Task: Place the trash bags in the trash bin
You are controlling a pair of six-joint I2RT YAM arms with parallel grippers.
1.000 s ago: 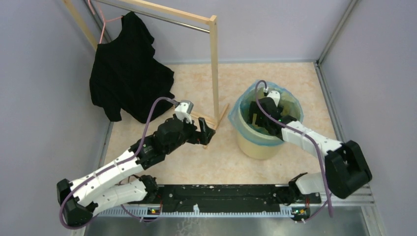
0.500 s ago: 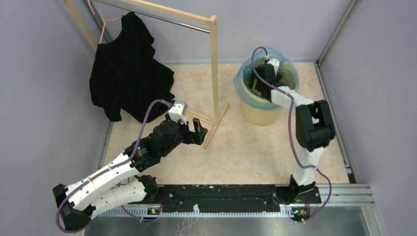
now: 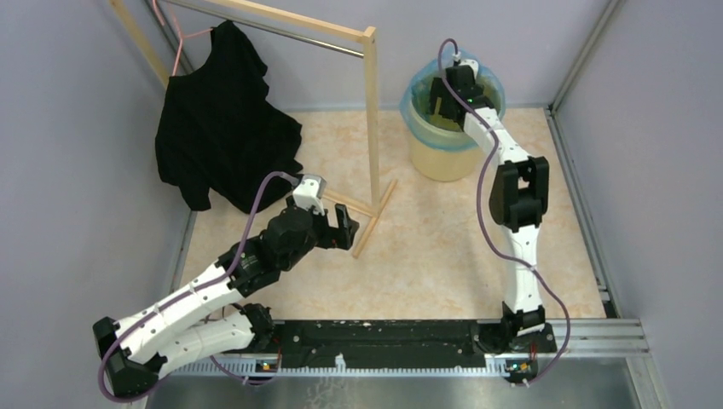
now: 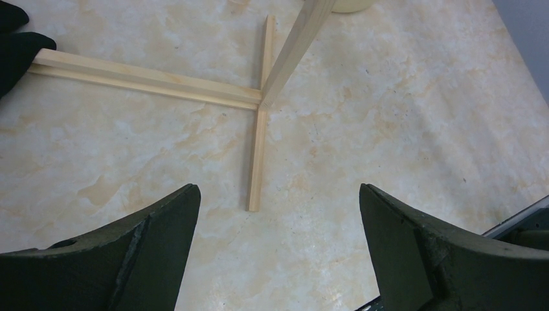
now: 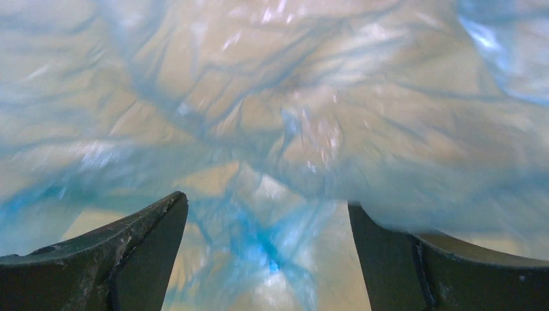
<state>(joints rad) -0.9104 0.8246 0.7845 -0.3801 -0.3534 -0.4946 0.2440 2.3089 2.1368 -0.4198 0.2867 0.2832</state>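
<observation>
The trash bin point(image 3: 440, 162) stands at the far side of the worktop point(image 3: 426, 256), close to the back wall. The right end effector point(image 3: 443, 104) reaches down into its mouth from above. A thin blue trash bag point(image 3: 409, 111) is draped over the rim and lines the inside. From overhead the wrist covers much of the opening, so the fingers are hard to make out there. The right wrist view shows them plainly: two dark fingers point(image 5: 129, 259) stand wide apart with nothing between them. Just ahead of them crumpled, blurred blue film fills the frame — the bin's yellow shows through it. Whether the fingertips touch the film cannot be told.

The left end effector point(image 3: 345, 228) hovers well apart from the bin, its fingers also spread wide and empty. Below and ahead of it lies the crossed foot of the wooden rack point(image 4: 259, 129). A black garment point(image 3: 217, 128) hangs on the rack beyond it to the left — only a dark corner is visible in the left wrist view.
</observation>
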